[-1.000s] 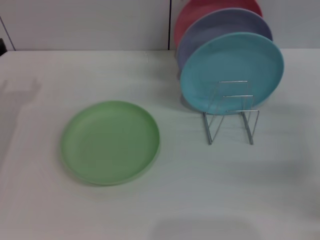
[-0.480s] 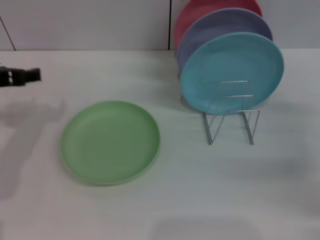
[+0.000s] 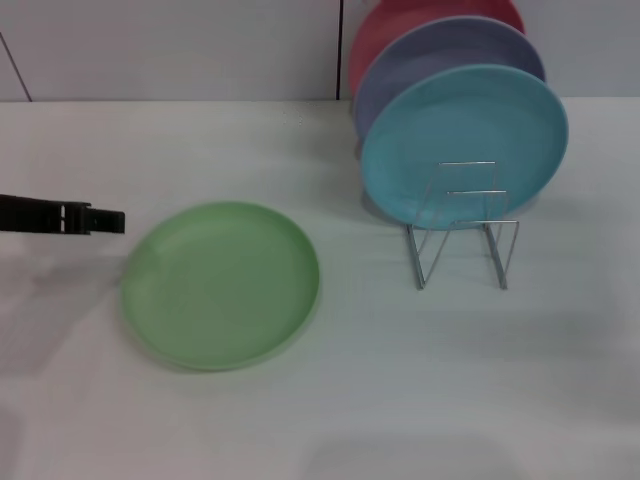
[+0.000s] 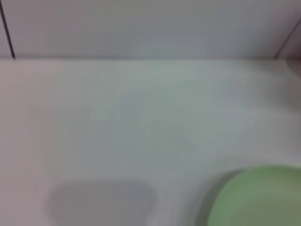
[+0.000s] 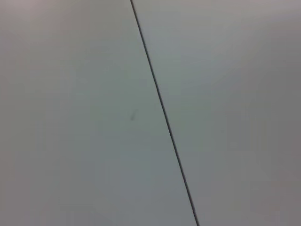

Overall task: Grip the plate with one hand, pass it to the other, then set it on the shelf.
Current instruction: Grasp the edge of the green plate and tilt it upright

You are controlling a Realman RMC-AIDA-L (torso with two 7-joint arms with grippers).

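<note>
The left gripper (image 3: 108, 220) reaches in from the left edge of the head view, its black tip just beside the rim of the light-green plate (image 3: 220, 284) and apart from it; only a slim dark profile shows, and whether its fingers are spread or closed cannot be told. The plate lies flat on the white desk (image 3: 400, 380), left of centre, holding nothing. In the left wrist view, a curved portion of the same plate (image 4: 261, 197) shows at one corner over the pale desk surface. To the right stands the wire shelf (image 3: 465, 235), its nearest upright loops bare. Behind those loops a turquoise plate (image 3: 465, 130) stands on edge, with a lavender plate (image 3: 420, 55) and a red plate (image 3: 385, 25) in a row behind it. The right gripper appears in no view; its wrist camera shows only a plain panel crossed by a thin dark seam (image 5: 162, 108).
</note>
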